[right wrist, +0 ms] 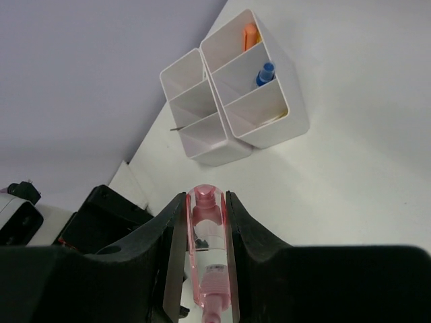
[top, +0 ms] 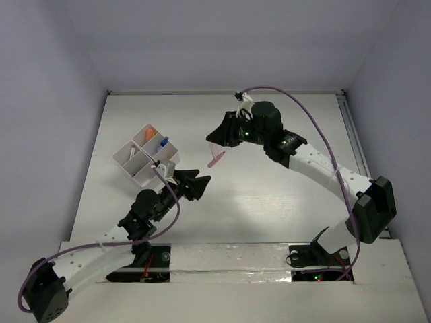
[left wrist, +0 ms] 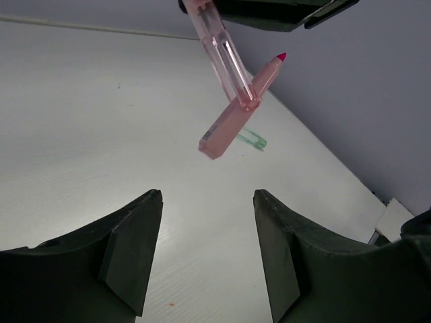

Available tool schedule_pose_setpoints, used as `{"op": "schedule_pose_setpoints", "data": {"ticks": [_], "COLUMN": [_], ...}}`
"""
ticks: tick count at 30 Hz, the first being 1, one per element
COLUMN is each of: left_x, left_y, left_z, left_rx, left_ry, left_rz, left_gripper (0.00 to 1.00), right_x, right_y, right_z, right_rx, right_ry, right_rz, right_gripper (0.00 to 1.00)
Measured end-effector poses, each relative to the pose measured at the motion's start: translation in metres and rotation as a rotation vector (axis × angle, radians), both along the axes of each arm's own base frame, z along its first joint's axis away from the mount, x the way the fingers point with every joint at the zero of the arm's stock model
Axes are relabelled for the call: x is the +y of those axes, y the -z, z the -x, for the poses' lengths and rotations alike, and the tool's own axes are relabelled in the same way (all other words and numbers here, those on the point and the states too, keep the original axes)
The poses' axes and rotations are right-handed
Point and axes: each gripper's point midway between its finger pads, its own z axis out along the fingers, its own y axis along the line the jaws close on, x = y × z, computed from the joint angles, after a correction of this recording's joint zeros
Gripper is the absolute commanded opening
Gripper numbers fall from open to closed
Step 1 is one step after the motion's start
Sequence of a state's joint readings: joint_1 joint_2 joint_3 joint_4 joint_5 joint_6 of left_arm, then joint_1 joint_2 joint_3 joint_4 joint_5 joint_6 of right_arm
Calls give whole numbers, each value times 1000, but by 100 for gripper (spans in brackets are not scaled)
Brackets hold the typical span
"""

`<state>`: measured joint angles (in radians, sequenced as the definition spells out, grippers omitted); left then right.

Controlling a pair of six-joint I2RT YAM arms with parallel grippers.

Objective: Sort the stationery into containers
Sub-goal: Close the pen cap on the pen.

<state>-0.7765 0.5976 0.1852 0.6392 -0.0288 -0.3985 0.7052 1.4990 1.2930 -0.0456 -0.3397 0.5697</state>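
My right gripper [right wrist: 205, 200] is shut on the clear pink cap [right wrist: 210, 249] of a pink marker. It hangs above the middle of the table [top: 217, 159]. In the left wrist view the cap [left wrist: 219, 50] points down from the right gripper, and the marker body [left wrist: 232, 121] slants across its lower end, its pink tip up to the right. My left gripper [left wrist: 207, 196] is open below it with nothing between its fingers, well above the table [top: 198, 182]. The white containers [top: 128, 156] stand to the left, holding an orange piece [right wrist: 250, 32] and a blue pen [right wrist: 264, 73].
A small clear green piece [left wrist: 253, 139] lies on the table beyond the hanging marker. Grey walls close in the table at the back and both sides. The containers [right wrist: 259, 131] stand near the left wall, close to my left wrist.
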Motion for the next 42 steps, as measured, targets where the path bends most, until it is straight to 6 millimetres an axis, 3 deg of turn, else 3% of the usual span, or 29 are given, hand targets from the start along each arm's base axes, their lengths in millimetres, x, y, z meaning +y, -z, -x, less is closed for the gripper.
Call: {"op": "schedule_pose_setpoints", "data": {"ticks": [5, 9, 14, 18, 24, 42], "left_x": [-12, -17, -6, 0, -7, -26], "left_y": [1, 4, -3, -16, -22, -31], "left_z": [8, 12, 2, -2, 3, 16], "left_rx": [-44, -73, -104, -138, -179, -226], "left_ry": [2, -37, -143, -186, -156, -78], "left_rz": [-42, -87, -94, -64, -68, -92], "left_gripper": [55, 56, 56, 56, 56, 51], "right_x": [2, 4, 6, 7, 5, 6], "right_y": [4, -4, -14, -9, -3, -11], "right_z": [8, 12, 20, 28, 36, 39], "right_rx": [97, 155, 195, 239, 278, 288], "right_ry": [-59, -104, -149, -173, -182, -207], "right_rz": [-39, -100, -162, -186, -206, -254], "right_gripper": [12, 12, 12, 12, 12, 12]}}
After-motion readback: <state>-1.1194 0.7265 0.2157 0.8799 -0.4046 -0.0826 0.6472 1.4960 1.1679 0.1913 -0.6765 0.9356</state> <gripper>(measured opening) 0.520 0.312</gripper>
